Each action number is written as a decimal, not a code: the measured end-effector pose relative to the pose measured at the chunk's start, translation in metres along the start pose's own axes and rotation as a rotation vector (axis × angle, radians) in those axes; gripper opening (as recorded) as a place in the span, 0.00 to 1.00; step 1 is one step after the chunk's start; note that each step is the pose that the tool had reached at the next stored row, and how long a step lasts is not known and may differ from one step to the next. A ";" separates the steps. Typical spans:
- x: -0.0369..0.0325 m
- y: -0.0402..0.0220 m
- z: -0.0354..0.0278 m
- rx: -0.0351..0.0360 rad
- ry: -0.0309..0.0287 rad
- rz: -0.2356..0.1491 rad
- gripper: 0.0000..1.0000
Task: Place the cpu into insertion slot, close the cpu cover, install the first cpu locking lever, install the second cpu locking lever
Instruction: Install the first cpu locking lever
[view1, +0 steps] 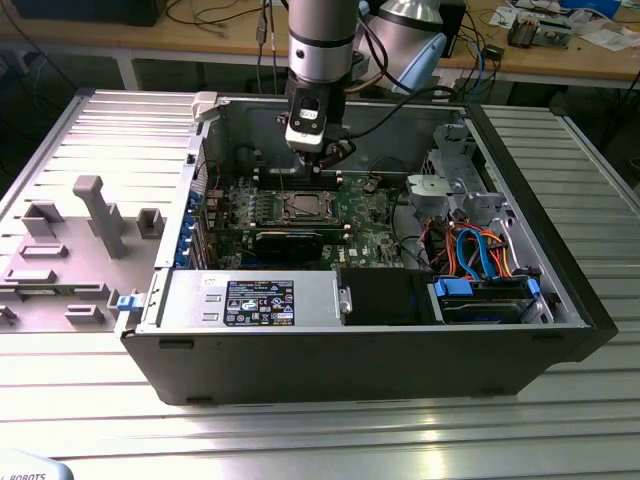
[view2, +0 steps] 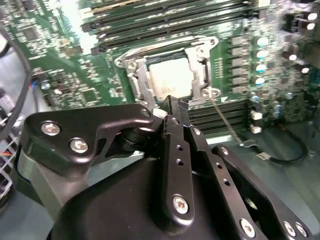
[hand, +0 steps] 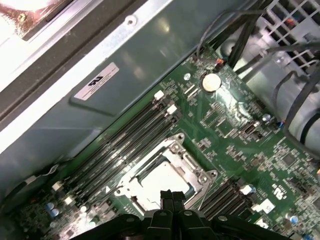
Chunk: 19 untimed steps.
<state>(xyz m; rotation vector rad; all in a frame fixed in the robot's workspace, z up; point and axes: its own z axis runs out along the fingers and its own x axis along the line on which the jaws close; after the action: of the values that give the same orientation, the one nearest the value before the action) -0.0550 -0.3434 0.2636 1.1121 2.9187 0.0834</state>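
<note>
First wrist view shows the fingers (hand: 167, 199) pressed together, holding nothing, at the edge of the cpu cover (hand: 192, 162), which lies closed around the cpu (hand: 160, 181).

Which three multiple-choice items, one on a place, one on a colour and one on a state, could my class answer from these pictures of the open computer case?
1. Where is the gripper?
A over the drive cables
B just above the insertion slot
C outside the case

2. What colour is the circuit board?
A green
B red
C white

3. How is the cpu?
A held in the gripper
B lying on the table
C in the slot, under the lowered cpu cover

Key:
1 B: in both wrist views its tips hang at the socket's edge.
2 A: the board is green all round the socket.
3 C: the silver chip top shows through the cover's flat frame.
</note>
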 end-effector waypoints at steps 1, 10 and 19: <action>0.0000 0.0000 0.0000 -0.0086 -0.0095 -0.001 0.11; 0.0000 0.0000 0.0004 -0.0345 -0.0378 -0.012 0.11; 0.0001 -0.0002 0.0005 -0.0315 -0.0292 -0.070 0.11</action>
<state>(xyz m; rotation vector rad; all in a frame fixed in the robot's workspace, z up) -0.0551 -0.3434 0.2631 0.9972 2.9165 0.1107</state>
